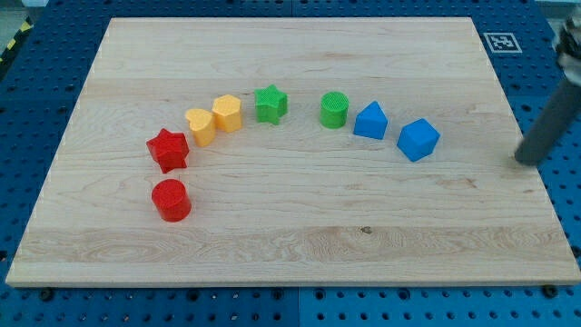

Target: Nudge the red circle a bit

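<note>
1. Pale wooden board (300, 245) fills most of the view, lying on a blue perforated surface (545, 309) that shows around its edges; a black-and-white marker tag (500, 42) sits just off the board's top right corner.
2. Farthest to the view's left, a red star (168, 150) lies just above the red circle (171, 200); the two are close but I cannot tell if they touch.
3. The red circle, an upright cylinder, is the lowest block of the group, in the board's lower left part.
4. Up and to the right of the star, a yellow heart-like block (201, 126) and a yellow block (227, 113) of roughly hexagonal shape sit side by side, touching or nearly so.
5. Next comes a green star (270, 104), then, after a gap, a green circle (334, 110).
6. Just right of the green circle lies a blue block (370, 121) with a pointed top, and beside it a blue cube-like block (418, 140). Together the blocks form an arc.
7. My tip (525, 161) is at the view's far right, at the board's right edge, near the blue cube-like block and well apart from the red circle, which lies across the whole board to the view's left and slightly lower.
8. I end in a plain dark rod, with nothing to spread or pinch; it touches no block.
</note>
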You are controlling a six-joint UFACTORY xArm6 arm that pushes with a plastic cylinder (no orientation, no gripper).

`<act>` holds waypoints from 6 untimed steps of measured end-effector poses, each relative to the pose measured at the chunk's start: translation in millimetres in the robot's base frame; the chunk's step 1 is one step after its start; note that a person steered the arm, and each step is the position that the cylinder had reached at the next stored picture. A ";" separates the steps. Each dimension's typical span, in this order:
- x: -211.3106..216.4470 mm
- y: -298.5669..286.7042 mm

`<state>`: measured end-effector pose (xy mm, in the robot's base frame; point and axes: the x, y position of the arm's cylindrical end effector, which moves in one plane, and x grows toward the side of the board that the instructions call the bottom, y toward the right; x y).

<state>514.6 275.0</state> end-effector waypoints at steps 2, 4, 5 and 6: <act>93.7 -197.4; 97.0 -375.9; 76.3 -381.0; 50.8 -426.7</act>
